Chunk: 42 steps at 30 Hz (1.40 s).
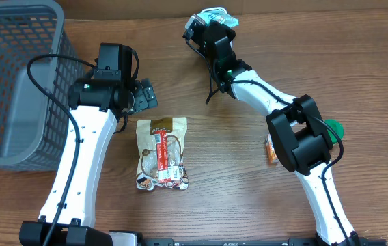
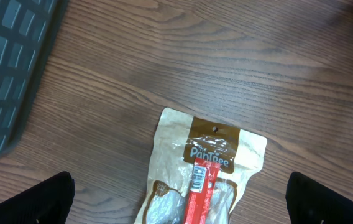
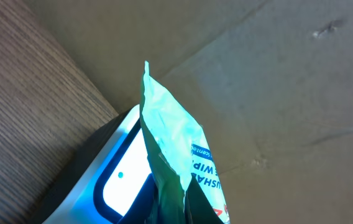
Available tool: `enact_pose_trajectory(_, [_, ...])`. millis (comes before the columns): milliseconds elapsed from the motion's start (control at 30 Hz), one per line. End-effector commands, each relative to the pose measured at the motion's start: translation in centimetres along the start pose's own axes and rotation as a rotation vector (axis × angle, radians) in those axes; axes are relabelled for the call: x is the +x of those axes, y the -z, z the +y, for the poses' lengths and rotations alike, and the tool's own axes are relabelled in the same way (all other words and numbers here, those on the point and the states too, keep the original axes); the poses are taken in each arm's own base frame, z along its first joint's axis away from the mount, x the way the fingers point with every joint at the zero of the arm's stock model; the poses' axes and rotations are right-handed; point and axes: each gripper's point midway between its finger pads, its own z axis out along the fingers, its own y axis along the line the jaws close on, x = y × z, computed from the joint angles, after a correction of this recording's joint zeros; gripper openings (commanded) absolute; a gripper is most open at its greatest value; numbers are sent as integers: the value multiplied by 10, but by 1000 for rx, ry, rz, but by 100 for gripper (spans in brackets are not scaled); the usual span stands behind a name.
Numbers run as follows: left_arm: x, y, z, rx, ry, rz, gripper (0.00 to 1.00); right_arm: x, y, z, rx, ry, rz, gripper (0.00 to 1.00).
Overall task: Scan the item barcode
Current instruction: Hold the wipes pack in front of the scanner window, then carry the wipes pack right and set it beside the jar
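Observation:
My right gripper (image 1: 212, 29) is shut on a teal wipes pack (image 1: 217, 15) at the far edge of the table. In the right wrist view the wipes pack (image 3: 171, 146) stands on edge in the gripper (image 3: 186, 210), right beside the scanner's lit window (image 3: 115, 190). No barcode shows on the pack. My left gripper (image 1: 143, 96) hangs open over the top of a tan snack bag (image 1: 161, 154). The left wrist view shows that bag (image 2: 217, 152) flat on the wood between the wide-spread fingers (image 2: 47, 200), with a barcode on its red strip (image 2: 198, 177).
A grey mesh basket (image 1: 9, 82) fills the far left corner, its wall (image 2: 2, 62) showing in the left wrist view. An orange packet (image 1: 270, 150) and a green object (image 1: 334, 128) lie by the right arm. Brown cardboard (image 3: 276, 74) stands behind the scanner.

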Motion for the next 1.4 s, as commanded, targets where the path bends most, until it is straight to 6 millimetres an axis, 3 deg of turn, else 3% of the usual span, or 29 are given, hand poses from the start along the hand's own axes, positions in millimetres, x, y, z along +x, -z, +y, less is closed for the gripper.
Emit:
enact_pose_trajectory(0, [-4, 4, 2, -10, -12, -18, 100, -7, 4, -13, 20, -53, -5, 4])
enact_pose_trajectory(167, [-4, 4, 2, -10, -12, -18, 100, -44, 27, -58, 74, -181, -76, 4])
enact_pose_trajectory(300, [-4, 4, 2, -10, -12, -18, 100, -75, 56, -108, 123, -326, -144, 4])
enact_pose_trajectory(433, [-4, 4, 2, -10, -12, -18, 100, -74, 77, -151, 140, -471, -131, 4])
enact_pose_trajectory(533, [-4, 4, 2, -10, -12, -18, 100, -47, 82, -171, 133, -580, -45, 4])
enact_pose_trajectory(633, [-4, 4, 2, -10, -12, -18, 99, 0, 84, -176, 93, -695, 106, 4])
enact_pose_trajectory(833, [-4, 4, 2, -10, -12, -18, 100, 96, 106, -153, -119, -883, 446, 4])
enact_pose_trajectory(1000, [-4, 4, 2, -10, -12, -18, 100, 167, 158, -118, -386, -1024, 773, 4])
enact_pose_trajectory(1167, [-4, 4, 2, -10, -12, -18, 100, 221, 205, -120, -422, -1085, 1018, 4])
enact_pose_trajectory(1367, [-4, 4, 2, -10, -12, -18, 100, 263, 223, -127, -391, -1152, 1118, 4])
